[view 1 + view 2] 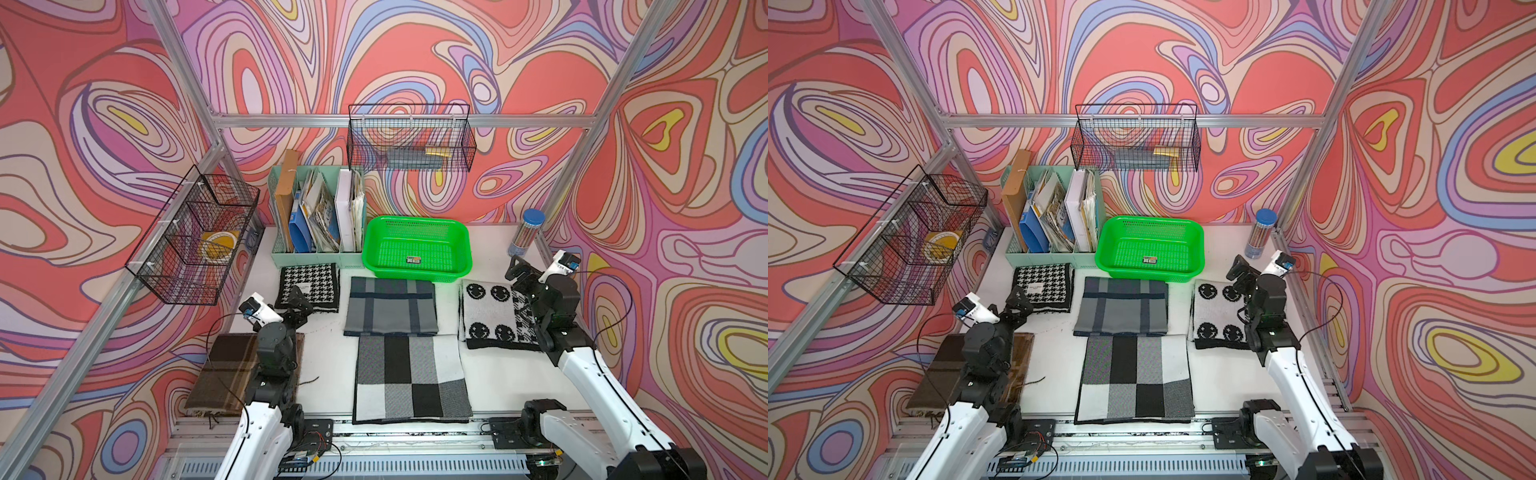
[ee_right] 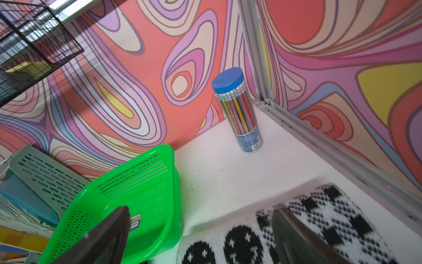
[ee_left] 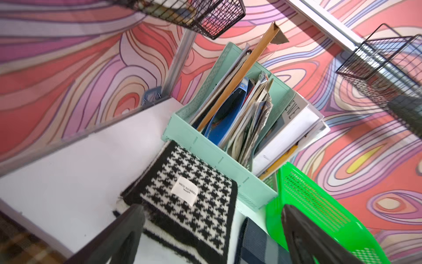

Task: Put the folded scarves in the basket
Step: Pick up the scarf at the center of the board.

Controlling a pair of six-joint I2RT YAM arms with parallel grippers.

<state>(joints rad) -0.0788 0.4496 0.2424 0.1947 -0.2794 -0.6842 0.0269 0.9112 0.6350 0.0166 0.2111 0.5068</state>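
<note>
The bright green basket (image 1: 392, 254) (image 1: 1129, 253) stands at the back middle of the table, holding only a small label. In front of it lie several folded scarves: houndstooth (image 1: 316, 276), grey plaid (image 1: 390, 309), black-white-grey check (image 1: 409, 378), smiley-face (image 1: 486, 318) and brown plaid (image 1: 230, 370). My left gripper (image 1: 302, 299) (image 3: 211, 212) hangs open over the houndstooth scarf (image 3: 194, 182), holding nothing. My right gripper (image 1: 519, 276) (image 2: 199, 212) is open above the far edge of the smiley scarf (image 2: 239, 249), just right of the basket (image 2: 137, 182).
A mint-green file organizer (image 1: 318, 253) full of papers stands left of the basket. Black wire baskets hang on the back wall (image 1: 409, 139) and the left frame (image 1: 195, 237). A pencil tube with a blue lid (image 1: 525, 235) stands in the back right corner.
</note>
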